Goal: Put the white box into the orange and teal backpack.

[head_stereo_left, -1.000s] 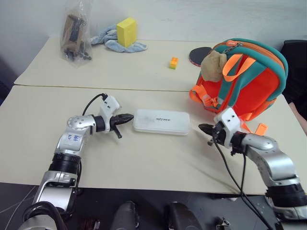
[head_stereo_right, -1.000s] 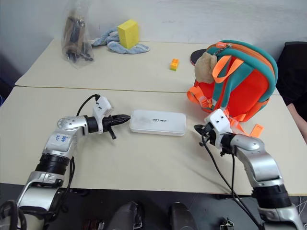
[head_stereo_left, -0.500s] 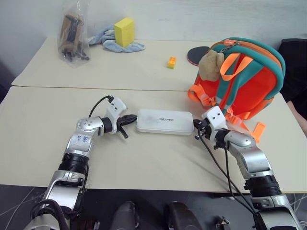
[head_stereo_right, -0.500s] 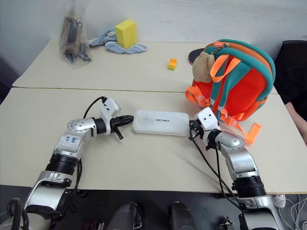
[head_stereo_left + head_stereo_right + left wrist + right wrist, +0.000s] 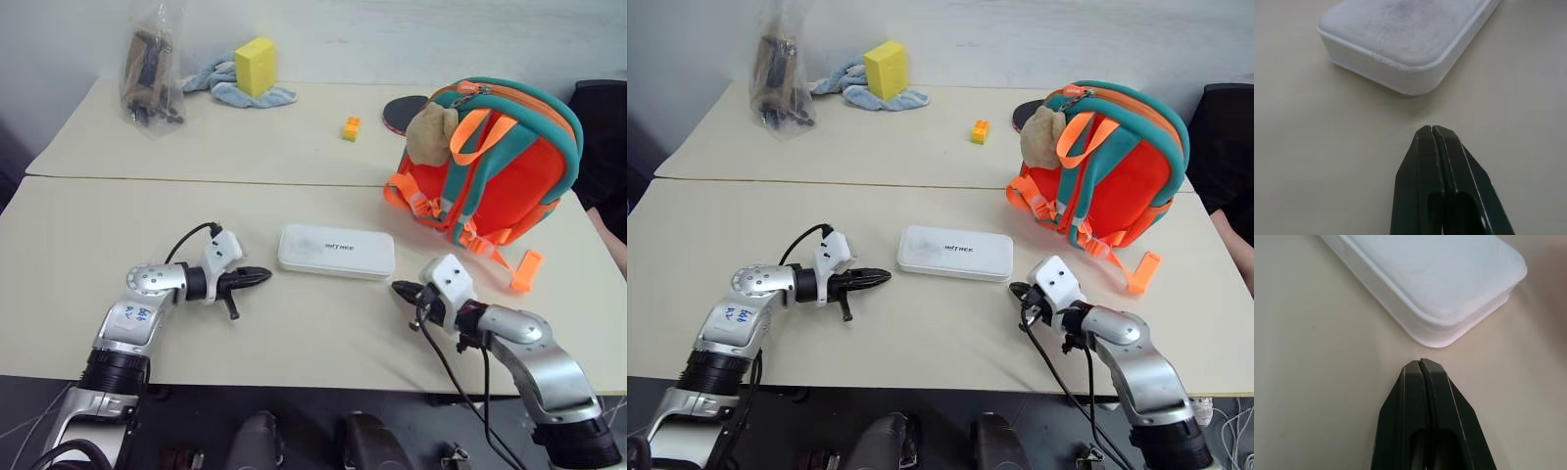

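Retreat of both arms noted: half a second ago the left gripper [image 5: 257,276] and right gripper [image 5: 402,290] were pressed near the ends of the white box [image 5: 336,252]; now both are drawn back, clenched on nothing. Box left flat on the table [image 5: 294,333], beside the upright, zipped orange and teal backpack [image 5: 495,162]. No lift achieved; a fresh approach is judged necessary.

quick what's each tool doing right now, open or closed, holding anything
Left tool: closed, holding nothing, just short of the white box.
Right tool: closed, holding nothing, just short of the box's other end.
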Controlling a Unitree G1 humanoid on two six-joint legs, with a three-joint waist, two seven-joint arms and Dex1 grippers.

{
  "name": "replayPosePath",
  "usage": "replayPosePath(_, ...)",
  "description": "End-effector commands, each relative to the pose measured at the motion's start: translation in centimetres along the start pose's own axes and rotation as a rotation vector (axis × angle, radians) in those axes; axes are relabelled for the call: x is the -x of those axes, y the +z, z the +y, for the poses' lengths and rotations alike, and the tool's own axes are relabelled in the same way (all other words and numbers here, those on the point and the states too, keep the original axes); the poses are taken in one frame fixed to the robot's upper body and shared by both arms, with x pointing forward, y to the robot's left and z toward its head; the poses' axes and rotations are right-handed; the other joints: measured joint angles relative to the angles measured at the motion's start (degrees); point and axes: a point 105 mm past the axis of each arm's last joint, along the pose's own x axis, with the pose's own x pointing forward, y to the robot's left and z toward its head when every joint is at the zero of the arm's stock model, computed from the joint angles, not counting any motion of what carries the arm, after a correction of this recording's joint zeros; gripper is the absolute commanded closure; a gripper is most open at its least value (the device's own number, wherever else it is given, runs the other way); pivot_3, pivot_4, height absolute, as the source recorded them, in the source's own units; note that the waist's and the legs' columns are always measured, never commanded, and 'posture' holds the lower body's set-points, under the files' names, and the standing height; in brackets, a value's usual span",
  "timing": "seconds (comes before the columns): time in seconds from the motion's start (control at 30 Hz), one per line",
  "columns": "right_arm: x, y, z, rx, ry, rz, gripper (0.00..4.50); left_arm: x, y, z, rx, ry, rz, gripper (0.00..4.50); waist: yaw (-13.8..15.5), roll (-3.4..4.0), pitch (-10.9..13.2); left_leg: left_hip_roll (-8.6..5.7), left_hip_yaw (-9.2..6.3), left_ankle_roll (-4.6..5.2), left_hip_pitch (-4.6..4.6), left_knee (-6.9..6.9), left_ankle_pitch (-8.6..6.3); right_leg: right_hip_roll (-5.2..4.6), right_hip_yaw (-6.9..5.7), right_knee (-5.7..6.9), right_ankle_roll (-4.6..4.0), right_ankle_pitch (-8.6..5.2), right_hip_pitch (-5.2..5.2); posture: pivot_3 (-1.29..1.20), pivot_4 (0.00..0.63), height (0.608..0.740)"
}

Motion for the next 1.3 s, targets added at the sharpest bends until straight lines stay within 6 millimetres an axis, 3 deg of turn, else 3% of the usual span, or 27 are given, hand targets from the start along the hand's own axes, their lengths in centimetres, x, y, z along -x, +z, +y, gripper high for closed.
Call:
replayPosePath(0.03,0.6,0.7,-1.5,0.020,-0.058,-0.020,4.50,0.9,0.9,2.8,0.004,0.117,-0.024,4.47,0.1,-0.01,0.0,0.00,-0.01,0.01,0.00,0.01,0.00,0.00,-0.01,0.02,0.00,0.00,0.00,0.00,0.150,0.740)
replayPosePath(0.13,0.1,0.9,-2.9,0.016,-0.105,-0.024,4.50,0.0,1.8,4.0,0.012,0.143,-0.055,4.47,0.1,-0.01,0.0,-0.01,-0.01,0.03,0.00,0.02,0.00,0.00,-0.02,0.02,0.00,0.00,-0.01,0.00,0.150,0.740)
replayPosePath(0.23,-0.7,0.9,-4.1,0.020,-0.133,-0.018,4.50,-2.0,2.6,3.6,0.021,0.109,-0.082,4.47,0.1,-0.01,0.0,-0.04,0.00,0.05,-0.01,0.06,0.00,-0.04,-0.02,0.04,0.00,0.00,-0.02,0.00,0.150,0.740)
replayPosePath(0.43,-1.7,2.0,-3.4,0.023,-0.100,-0.054,4.50,-3.9,3.0,1.8,0.020,0.053,-0.098,4.47,-0.2,-0.01,0.0,0.01,0.01,0.02,-0.02,0.04,0.01,0.00,-0.02,0.16,0.00,0.00,-0.11,0.00,0.150,0.740)
replayPosePath(0.63,-1.2,3.6,-0.6,-0.040,0.047,-0.128,4.50,-3.3,2.9,0.7,0.035,0.018,-0.098,4.47,-0.1,-0.01,0.0,0.01,0.00,-0.01,-0.01,0.03,0.02,0.01,-0.01,0.17,0.00,0.00,-0.14,0.00,0.150,0.740)
replayPosePath(0.83,0.5,3.1,1.5,-0.039,0.160,-0.091,4.50,-2.4,3.2,-1.5,0.036,-0.060,-0.115,4.47,0.1,-0.01,0.0,-0.01,-0.01,0.01,-0.01,0.03,0.01,-0.02,-0.01,0.14,0.00,0.00,-0.07,0.00,0.150,0.740)
replayPosePath(1.1,1.8,2.4,1.4,-0.037,0.143,-0.061,4.50,0.1,2.9,-2.0,0.039,-0.077,-0.086,4.47,0.0,-0.01,0.0,-0.01,-0.03,0.01,0.02,-0.01,0.01,0.00,-0.01,0.04,0.00,0.00,-0.05,0.00,0.150,0.740)
replayPosePath(1.27,2.3,1.2,0.3,-0.007,0.102,-0.004,4.50,1.1,0.7,-0.2,0.135,-0.018,-0.004,4.47,0.0,-0.01,0.0,-0.02,-0.03,0.02,0.02,0.01,0.00,-0.01,-0.01,0.02,0.00,0.00,-0.05,0.00,0.150,0.740)
replayPosePath(1.3,2.3,0.9,0.0,-0.003,0.092,0.006,4.50,1.3,0.3,0.3,0.174,-0.012,0.008,4.30,0.0,-0.01,0.0,-0.02,-0.03,0.02,0.02,0.01,0.00,-0.01,-0.01,0.03,0.00,0.00,-0.05,0.00,0.150,0.740)
